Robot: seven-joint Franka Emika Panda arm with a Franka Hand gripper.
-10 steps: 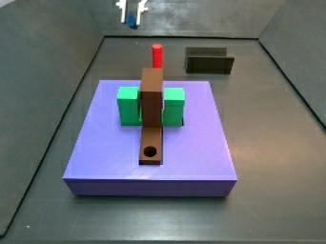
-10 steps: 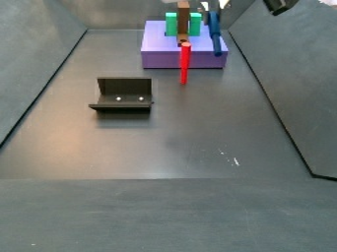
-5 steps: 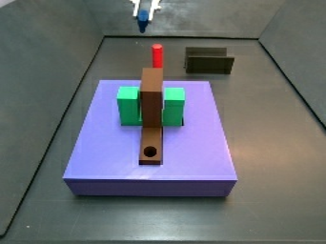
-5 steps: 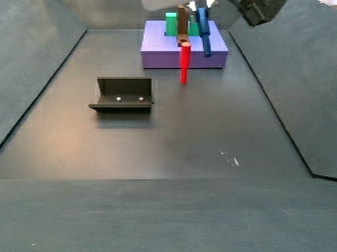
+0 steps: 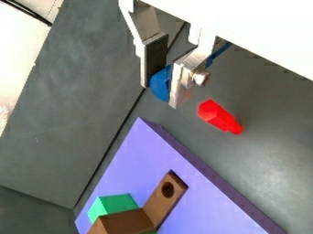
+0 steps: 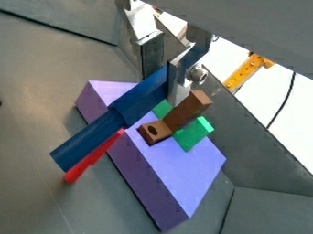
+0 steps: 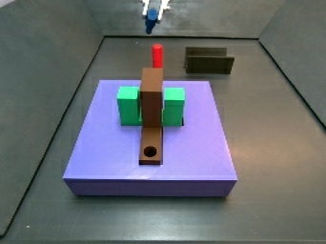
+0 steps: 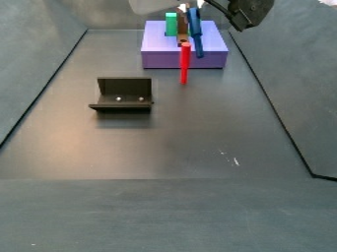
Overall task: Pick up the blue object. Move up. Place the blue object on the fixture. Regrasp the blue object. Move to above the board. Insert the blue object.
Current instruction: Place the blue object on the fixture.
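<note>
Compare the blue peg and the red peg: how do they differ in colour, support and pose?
The blue peg is bright blue; the red peg is red. The blue peg is clamped in the pincer, up off the floor; the red peg stands free on the floor beside the board. The blue peg hangs tilted in a side view; the red stands upright. Both are slim and elongated.

Blue object bright blue, board periwinkle-purple w/ green block, brown bar; peg red.
</note>
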